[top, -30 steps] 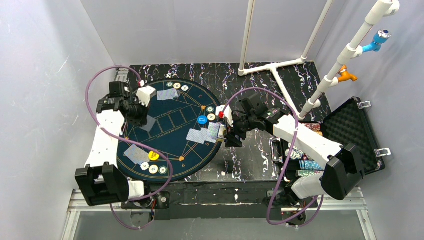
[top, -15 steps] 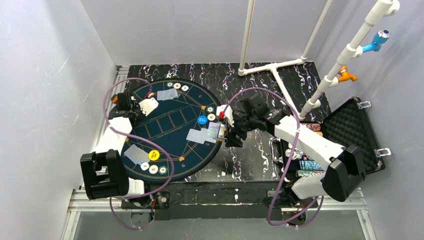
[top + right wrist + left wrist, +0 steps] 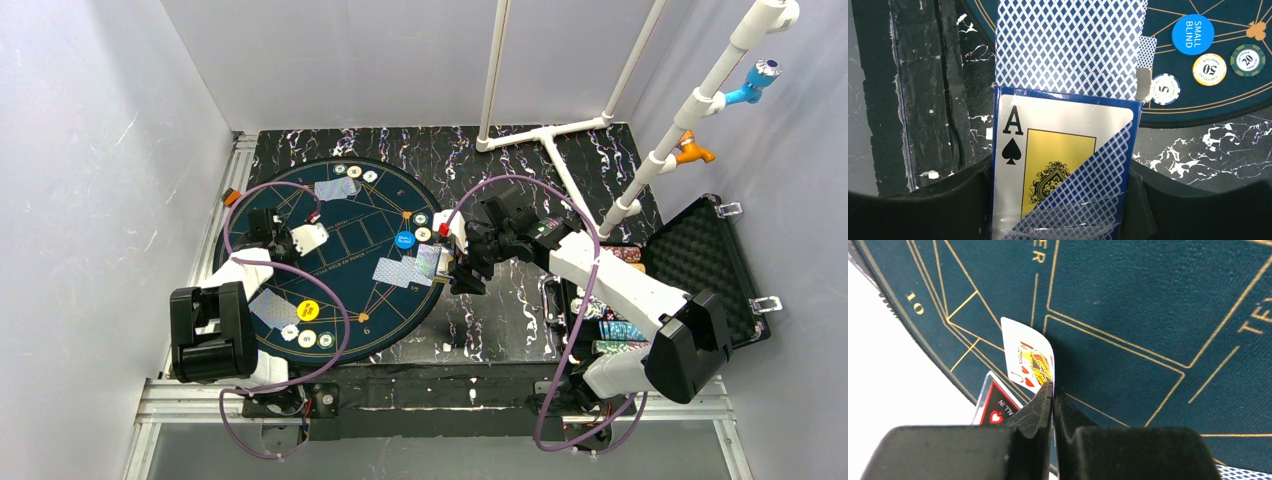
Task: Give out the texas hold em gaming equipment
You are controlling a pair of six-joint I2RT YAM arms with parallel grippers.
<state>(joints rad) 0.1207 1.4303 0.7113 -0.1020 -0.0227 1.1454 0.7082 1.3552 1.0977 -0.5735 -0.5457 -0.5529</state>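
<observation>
Top external: left gripper (image 3: 301,240) sits over the left part of the round mat (image 3: 345,292); jaw state unreadable from here. Right gripper (image 3: 455,268) is at the mat's right edge with a deck box (image 3: 436,262). Face-down cards (image 3: 392,272) lie near the blue disc (image 3: 404,240). The yellow disc (image 3: 308,310) and some chips (image 3: 308,339) are on the near side. The open case (image 3: 705,265) is far right.

Left wrist: fingers (image 3: 1040,402) are clenched on a jack of hearts card (image 3: 1029,360), held on edge above the mat. An ALL IN marker (image 3: 997,404) is just beside it, partly hidden.

Right wrist: jaws grasp the deck box by its sides, ace of spades on its face, with blue-backed cards fanning out of the top. The SMALL BLIND disc and the 5, 50 and 20 chips lie on the mat, upper right.
</observation>
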